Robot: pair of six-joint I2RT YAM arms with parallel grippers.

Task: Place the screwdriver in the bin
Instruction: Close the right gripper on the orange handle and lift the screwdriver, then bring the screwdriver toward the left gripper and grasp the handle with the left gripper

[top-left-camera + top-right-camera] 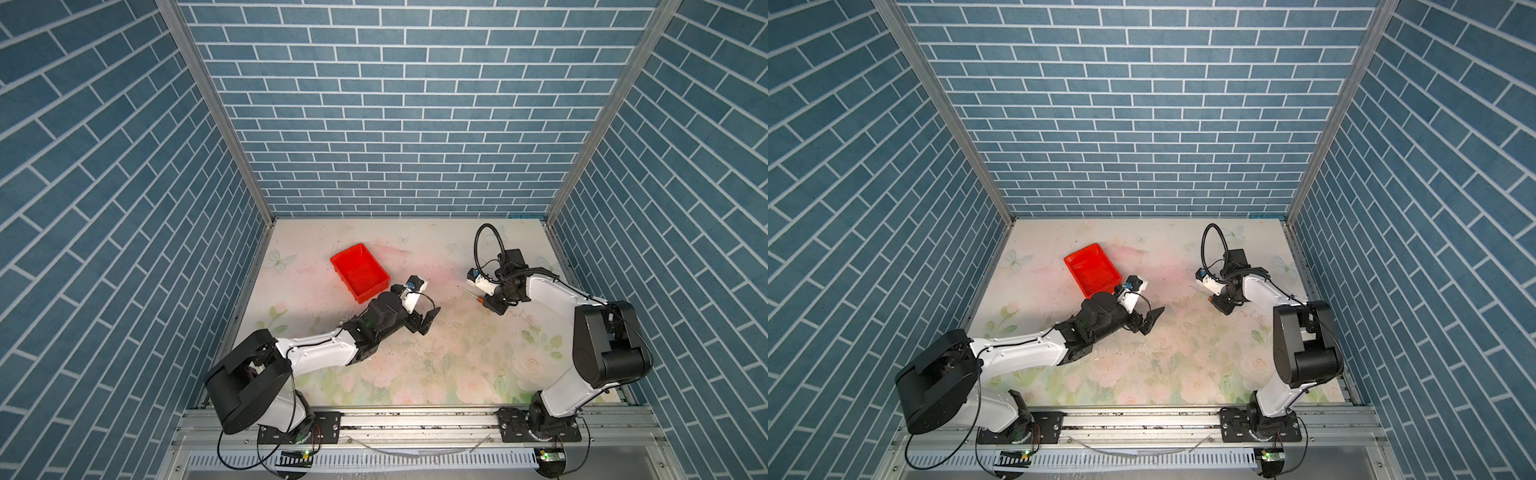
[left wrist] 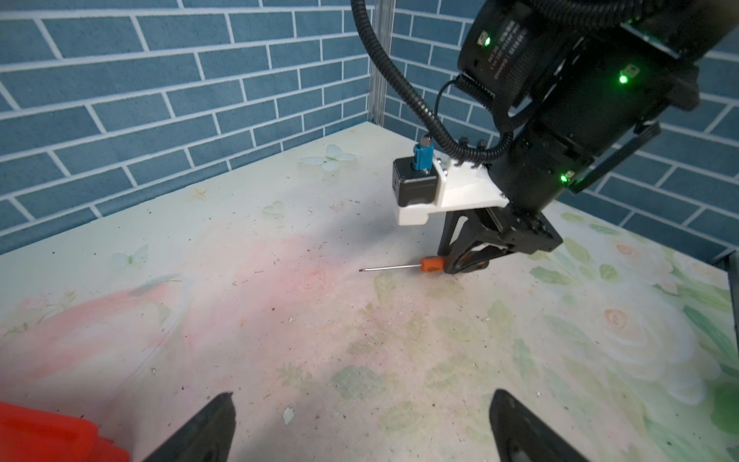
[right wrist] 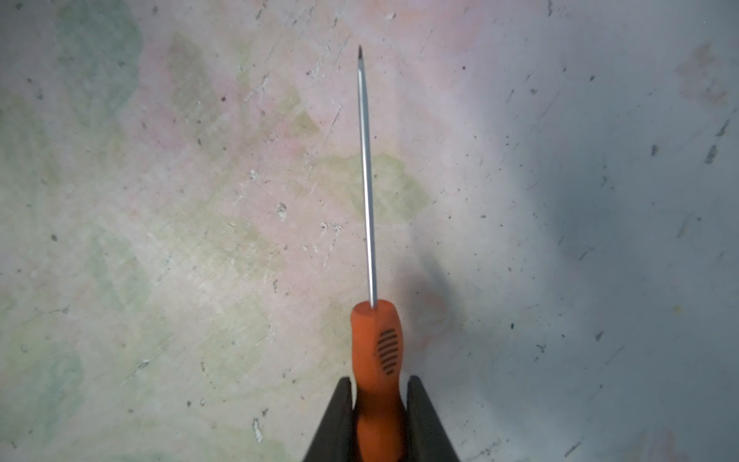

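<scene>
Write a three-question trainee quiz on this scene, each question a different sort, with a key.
1. True or false: the screwdriver lies inside the red bin.
2. The right gripper is shut on the screwdriver's: A) metal shaft B) orange handle C) tip.
3. Fill in: the left gripper is ____, holding nothing.
Key: 1 false; 2 B; 3 open.

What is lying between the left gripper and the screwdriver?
Nothing: only bare table separates the left gripper from the screwdriver, as the left wrist view shows.
</scene>
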